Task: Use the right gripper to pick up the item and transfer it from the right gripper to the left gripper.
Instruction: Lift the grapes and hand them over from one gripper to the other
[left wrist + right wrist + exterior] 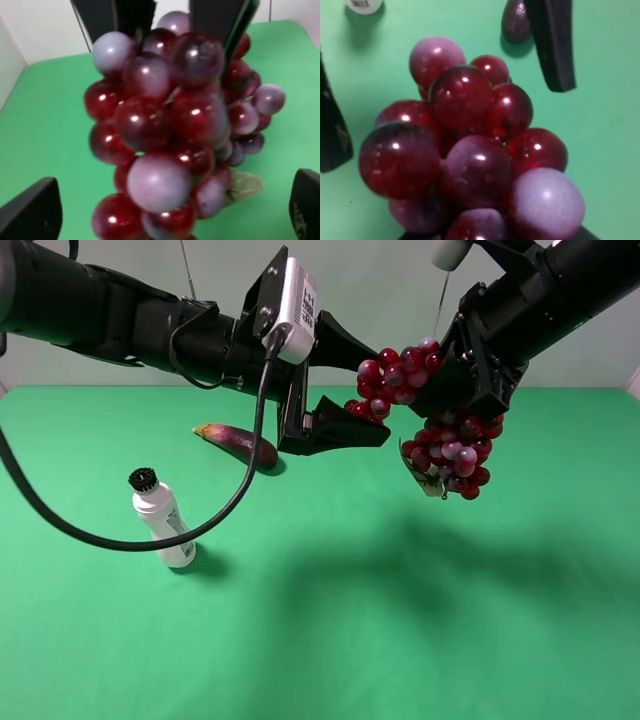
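The bunch of dark red and purple grapes (440, 430) hangs in the air above the table, its green leaf (425, 478) at the lower edge. My right gripper (470, 370) is shut on the top of the bunch. My left gripper (380, 397) is open, its two fingers above and below the bunch's left end, not closed on it. In the left wrist view the grapes (170, 130) fill the picture between the left fingers (30, 212), with the right gripper's fingers (220, 20) behind. In the right wrist view the grapes (470, 150) fill the middle and lower part of the frame.
A purple eggplant (240, 443) lies on the green table (400, 620) under the left arm. A white bottle with a black cap (165, 523) stands at the left. The left arm's thick black cable (150, 540) loops down near the bottle.
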